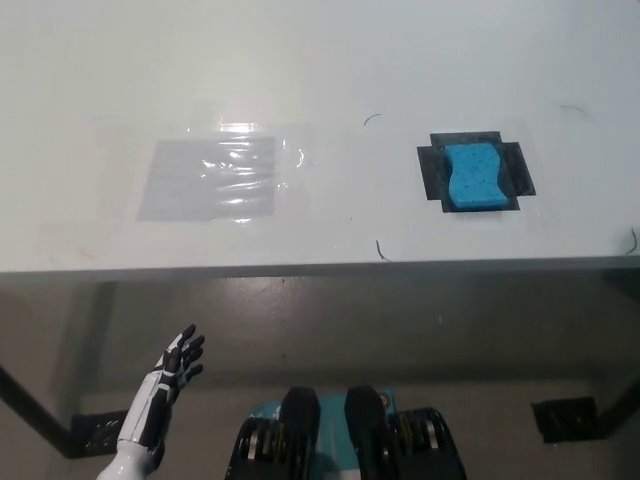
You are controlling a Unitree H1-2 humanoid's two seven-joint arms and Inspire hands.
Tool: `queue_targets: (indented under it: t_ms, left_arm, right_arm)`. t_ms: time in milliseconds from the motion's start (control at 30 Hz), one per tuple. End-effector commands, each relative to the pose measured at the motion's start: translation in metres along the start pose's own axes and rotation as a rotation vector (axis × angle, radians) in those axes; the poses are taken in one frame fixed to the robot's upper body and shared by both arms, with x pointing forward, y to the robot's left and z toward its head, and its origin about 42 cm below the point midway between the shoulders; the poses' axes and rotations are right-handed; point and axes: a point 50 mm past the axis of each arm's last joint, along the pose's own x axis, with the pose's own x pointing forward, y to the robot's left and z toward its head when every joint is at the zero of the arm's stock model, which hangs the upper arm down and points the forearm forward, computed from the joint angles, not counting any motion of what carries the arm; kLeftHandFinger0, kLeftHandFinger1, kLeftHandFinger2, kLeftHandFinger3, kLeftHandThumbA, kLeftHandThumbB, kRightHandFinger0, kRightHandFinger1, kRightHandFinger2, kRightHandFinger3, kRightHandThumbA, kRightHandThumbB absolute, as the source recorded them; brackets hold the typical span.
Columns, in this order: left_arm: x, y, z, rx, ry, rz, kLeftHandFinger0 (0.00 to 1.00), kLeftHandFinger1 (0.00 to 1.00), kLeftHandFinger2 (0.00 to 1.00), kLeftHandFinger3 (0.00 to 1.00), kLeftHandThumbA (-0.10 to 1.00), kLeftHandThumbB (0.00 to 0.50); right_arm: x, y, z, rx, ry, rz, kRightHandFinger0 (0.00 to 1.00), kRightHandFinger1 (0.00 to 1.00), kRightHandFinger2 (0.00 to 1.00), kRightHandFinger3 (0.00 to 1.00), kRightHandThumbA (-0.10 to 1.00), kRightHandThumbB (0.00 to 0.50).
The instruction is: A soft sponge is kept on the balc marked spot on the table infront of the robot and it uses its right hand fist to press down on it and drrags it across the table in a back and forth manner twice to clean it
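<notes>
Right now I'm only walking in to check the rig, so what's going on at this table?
Nothing is being handled at the moment. A blue sponge sits on the black marked spot on the white table, untouched. The robot's left hand hangs open below the table's front edge at the lower left. Its right hand is out of view. A taped clear plastic patch lies flat on the table to the left of the sponge. The wiping hasn't started.
</notes>
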Motion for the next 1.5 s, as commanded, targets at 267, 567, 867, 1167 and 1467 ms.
queue_targets:
  t_ms: [267, 567, 867, 1167, 1467]
  left_arm:
    - [0.002, 0.004, 0.011, 0.02, -0.078, -0.016, 1.0, 1.0, 1.0, 1.0, 1.0, 0.438]
    - [0.001, -0.001, 0.008, 0.037, -0.071, -0.037, 1.0, 1.0, 1.0, 1.0, 1.0, 0.436]
    - [-0.004, -0.004, 0.005, 0.034, -0.06, -0.042, 1.0, 1.0, 1.0, 1.0, 1.0, 0.429]
    - [-0.002, -0.005, 0.004, 0.049, -0.066, -0.046, 1.0, 1.0, 1.0, 1.0, 1.0, 0.429]
    - [-0.003, -0.005, 0.006, 0.055, -0.062, -0.05, 1.0, 1.0, 1.0, 1.0, 1.0, 0.447]
  right_arm:
    - [0.075, 0.012, -0.124, 0.051, 0.322, -0.131, 0.0, 0.0, 0.0, 0.0, 1.0, 0.178]
    - [0.05, 0.006, -0.2, 0.005, 0.563, -0.205, 0.0, 0.0, 0.0, 0.0, 1.0, 0.117]
    - [-0.058, -0.016, -0.265, -0.015, 0.899, -0.327, 0.0, 0.0, 0.0, 0.02, 1.0, 0.264]
    - [-0.1, -0.006, -0.281, 0.008, 1.019, -0.321, 0.0, 0.0, 0.0, 0.04, 1.0, 0.259]
    - [-0.144, 0.003, -0.292, -0.012, 1.139, -0.311, 0.0, 0.0, 0.0, 0.0, 1.0, 0.192]
